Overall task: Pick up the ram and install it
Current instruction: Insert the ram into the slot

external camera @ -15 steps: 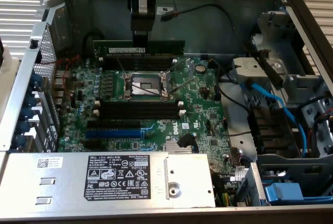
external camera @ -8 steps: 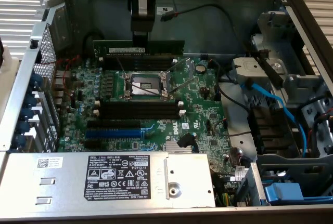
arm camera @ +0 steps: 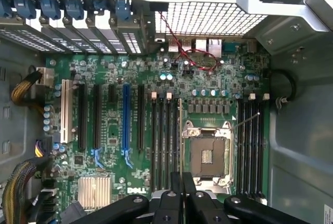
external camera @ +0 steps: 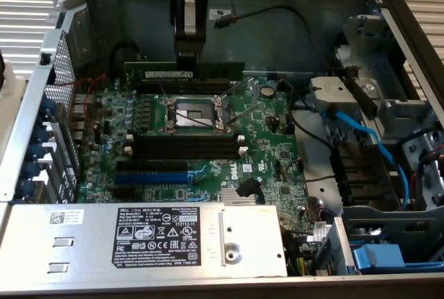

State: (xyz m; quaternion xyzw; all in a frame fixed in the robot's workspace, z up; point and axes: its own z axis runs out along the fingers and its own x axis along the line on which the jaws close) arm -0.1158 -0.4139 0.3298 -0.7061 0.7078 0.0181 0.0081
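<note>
The gripper (external camera: 189, 55) came down from the top of the exterior view into the open computer case (external camera: 139, 7). Its fingers were pinched narrow on the ram (external camera: 159, 71), gripping the top edge about midway along the stick.

The ram hung level and on edge, its length running from the exterior view's left to the exterior view's right. That set it parallel to the black memory slots (external camera: 187, 148) on the green board (external camera: 277, 160). A small whitish label showed on the side facing the camera.

In the exterior view the stick lay just past the far edge of the processor socket (external camera: 194, 110). It stood over the second bank of dark slots (external camera: 184, 89) there. It looked raised off the board, though I could not tell which slot lay under it, or whether its lower edge touched anything.

In the wrist view the gripper (arm camera: 182, 195) framed the ram (arm camera: 180, 135) as a thin line seen edge-on. That line fell between the socket (arm camera: 207, 156) and the bank of slots (arm camera: 164, 141) on the same side as the blue slot (arm camera: 125, 120). The other bank (arm camera: 251, 141) lay beyond the socket.

Nearer the exterior camera, the blue slot (external camera: 151, 176) sat in front of the memory slots. A grey power supply box (external camera: 139, 233) with a printed label filled the near edge. A blue cable (external camera: 361, 132) curved through the bay at the exterior view's right.
</note>
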